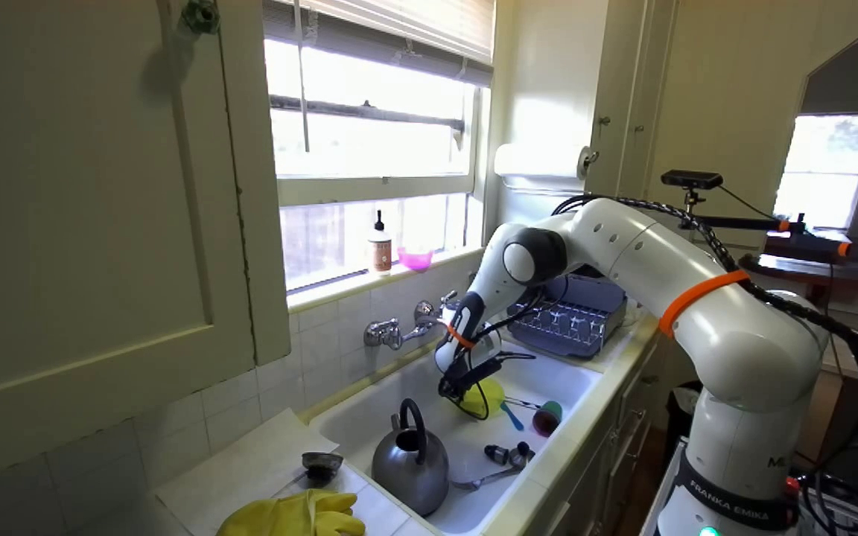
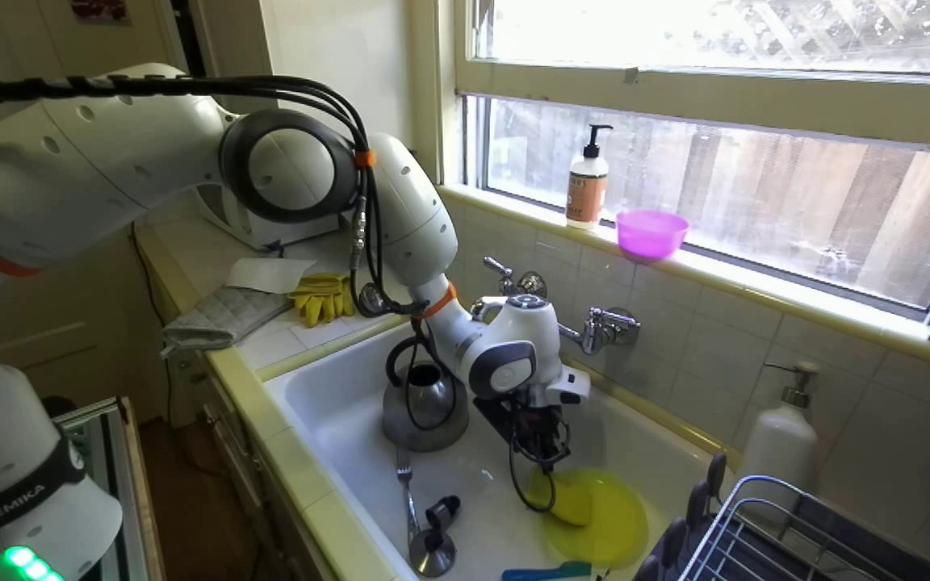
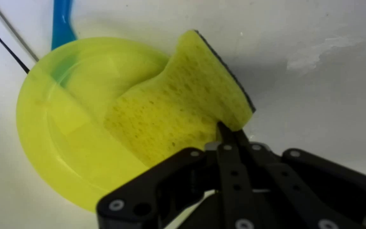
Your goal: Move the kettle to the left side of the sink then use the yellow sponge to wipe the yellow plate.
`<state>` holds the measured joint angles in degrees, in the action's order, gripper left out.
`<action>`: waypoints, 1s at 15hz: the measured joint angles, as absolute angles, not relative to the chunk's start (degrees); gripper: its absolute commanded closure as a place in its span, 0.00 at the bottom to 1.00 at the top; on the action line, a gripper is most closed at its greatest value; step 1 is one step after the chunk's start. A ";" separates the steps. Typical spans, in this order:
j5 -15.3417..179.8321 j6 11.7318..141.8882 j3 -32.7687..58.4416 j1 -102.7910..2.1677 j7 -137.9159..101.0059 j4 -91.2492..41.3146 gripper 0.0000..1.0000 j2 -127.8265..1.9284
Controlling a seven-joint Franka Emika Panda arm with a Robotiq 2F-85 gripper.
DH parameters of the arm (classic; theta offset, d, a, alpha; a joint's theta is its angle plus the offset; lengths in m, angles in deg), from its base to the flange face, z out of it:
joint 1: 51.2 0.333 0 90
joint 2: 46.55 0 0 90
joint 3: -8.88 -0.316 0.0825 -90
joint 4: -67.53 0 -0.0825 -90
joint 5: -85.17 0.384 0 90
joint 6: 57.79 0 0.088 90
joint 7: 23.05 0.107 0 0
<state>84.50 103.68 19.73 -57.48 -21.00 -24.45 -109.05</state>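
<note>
**Robotiq gripper (image 3: 233,129) held yellow sponge (image 3: 164,117) over yellow plate (image 3: 71,152)**

In the wrist view, the gripper's jaws were closed on one edge of the sponge, which bent at the grip. Its porous yellow face was toward the camera; a dark layer showed along one side. Part of the sponge lay over the plate and part extended past the rim. Contact between sponge and plate could not be determined.

The translucent plate lay on the floor of the sink (image 1: 358,413), and a blue utensil (image 3: 63,28) showed through its rim. In an exterior view, a green and dark red cup (image 1: 548,418) lay near the plate.

The kettle (image 1: 410,476) stood upright inside the sink, apart from the gripper, at the left end as one faced the window (image 2: 715,202). A fork (image 2: 405,476) lay on the sink floor near it, tines toward the kettle.

On the tiled counter (image 2: 271,349) beside that end lay yellow gloves (image 2: 324,298). A dish rack (image 1: 585,339) stood at the opposite end. On the windowsill (image 2: 796,294), in both exterior views, were a pump bottle (image 2: 586,190) and a pink bowl (image 2: 652,234).
</note>
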 measured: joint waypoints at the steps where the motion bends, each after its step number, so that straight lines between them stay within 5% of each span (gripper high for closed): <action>1: 84.03 103.68 19.77 -57.43 -21.30 -24.59 0.99 -109.05; 15: 76.41 125.08 24.13 -53.00 -27.43 -52.54 0.99 -94.05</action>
<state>76.41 125.08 24.13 -53.00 -27.43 -52.54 -94.05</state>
